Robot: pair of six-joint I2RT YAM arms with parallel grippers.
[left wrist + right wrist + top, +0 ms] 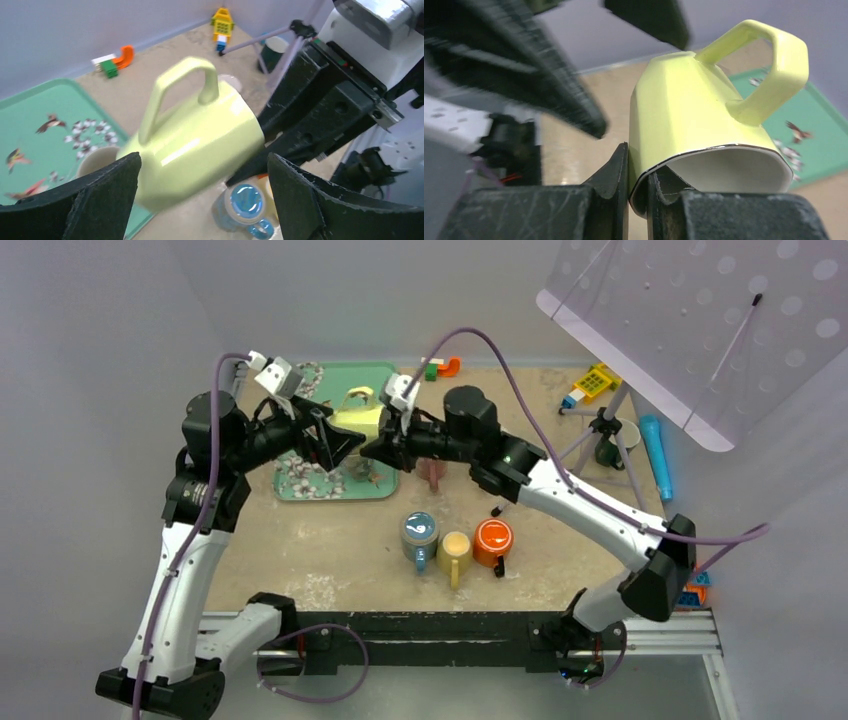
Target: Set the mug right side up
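Nearest the arm bases, on the table: blue mug [419, 530], yellow mug [455, 546] and orange mug [493, 538], upside down in a row and touched by neither arm. Not taken as the task's thing.

Further in, off the table, above the right edge of the green tray [345, 375]: lime-green mug [689, 100], held in mid-air between the two arms. Tilted onto its side, handle [774, 65] uppermost, mouth toward the right wrist, base toward the left. Neither upside down nor upright.

Right gripper [639, 175]: clamped on the mug's wall at the rim [724, 150], one finger inside the mouth, one outside. Sole hold on it.

Left gripper [202, 160]: spread wide, fingers [100, 195] flanking the mug body, clear of it on both sides. Nothing gripped.

Judged: lifted and part-turned, roughly halfway. Left to do: finish turning mouth-up, set down on the base, let go.

Farthest: yellow toy-brick piece [595, 382] and orange-and-green blocks [440, 367] by the back wall, well apart from the work.
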